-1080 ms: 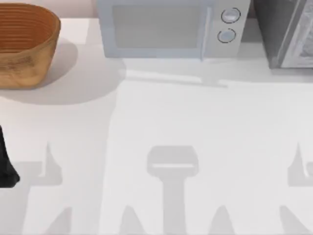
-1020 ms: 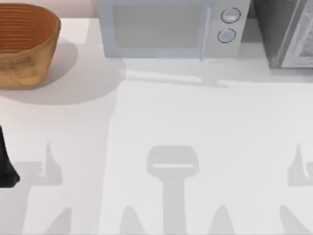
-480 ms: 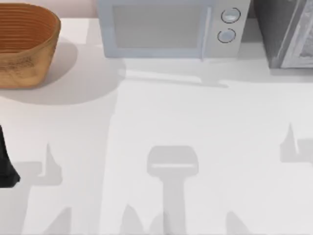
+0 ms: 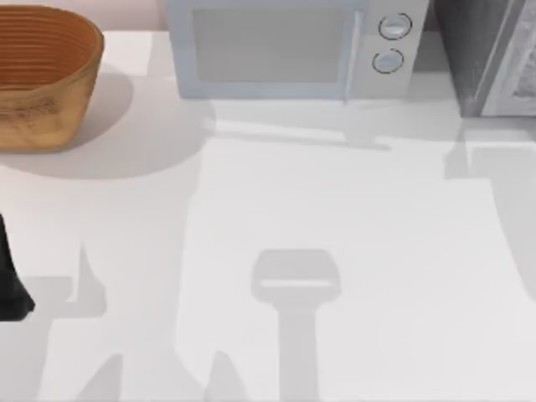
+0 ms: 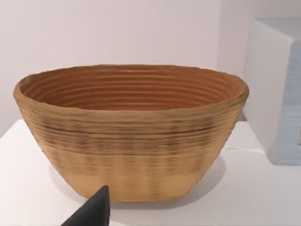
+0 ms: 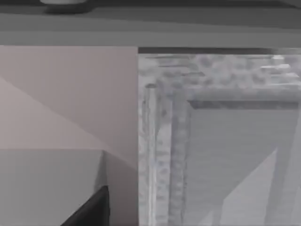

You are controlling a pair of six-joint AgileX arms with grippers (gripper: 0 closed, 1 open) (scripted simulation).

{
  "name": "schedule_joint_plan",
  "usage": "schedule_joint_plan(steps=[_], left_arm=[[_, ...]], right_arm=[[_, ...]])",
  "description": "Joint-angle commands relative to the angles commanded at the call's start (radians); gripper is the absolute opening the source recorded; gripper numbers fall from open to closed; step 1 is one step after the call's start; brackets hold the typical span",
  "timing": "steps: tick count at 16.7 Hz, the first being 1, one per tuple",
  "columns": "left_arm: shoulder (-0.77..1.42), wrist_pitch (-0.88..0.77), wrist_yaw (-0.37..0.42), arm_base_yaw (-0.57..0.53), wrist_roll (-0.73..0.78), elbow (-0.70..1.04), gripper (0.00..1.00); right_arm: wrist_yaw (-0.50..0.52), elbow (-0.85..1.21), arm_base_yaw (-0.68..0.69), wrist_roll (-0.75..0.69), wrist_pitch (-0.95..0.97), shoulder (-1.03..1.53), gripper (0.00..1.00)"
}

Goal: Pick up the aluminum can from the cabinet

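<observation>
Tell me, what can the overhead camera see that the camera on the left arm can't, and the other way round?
From above: the microwave's front with its two round knobs, a grey cabinet at the table's far right corner, and arm-shaped shadows across the white table.

From the left wrist: the basket's ribbed side wall seen level on, the pale wall behind it, and a dark fingertip of the left gripper low in the picture.

Both share the woven basket, the white table, and the microwave, which the wrist view catches as a pale box beside the basket.
</observation>
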Motion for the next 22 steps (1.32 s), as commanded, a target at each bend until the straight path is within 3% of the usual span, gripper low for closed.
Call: schedule_joint_plan(steps=[5, 9, 16, 22], left_arm=[[0.000, 0.000, 0.000, 0.000, 0.000, 0.000, 1.00], [0.000, 0.000, 0.000, 0.000, 0.000, 0.000, 1.00], [0.000, 0.000, 0.000, 0.000, 0.000, 0.000, 1.00], [0.000, 0.000, 0.000, 0.000, 0.000, 0.000, 1.00]], right_arm=[[0.043, 0.412, 0.041, 0.005, -0.094, 0.297, 1.00], [0.062, 0.592, 0.061, 0.008, -0.135, 0.430, 1.00], [0.067, 0.616, 0.064, 0.008, -0.136, 0.450, 1.00], [0.213, 0.628, 0.202, 0.007, -0.009, 0.586, 1.00]])
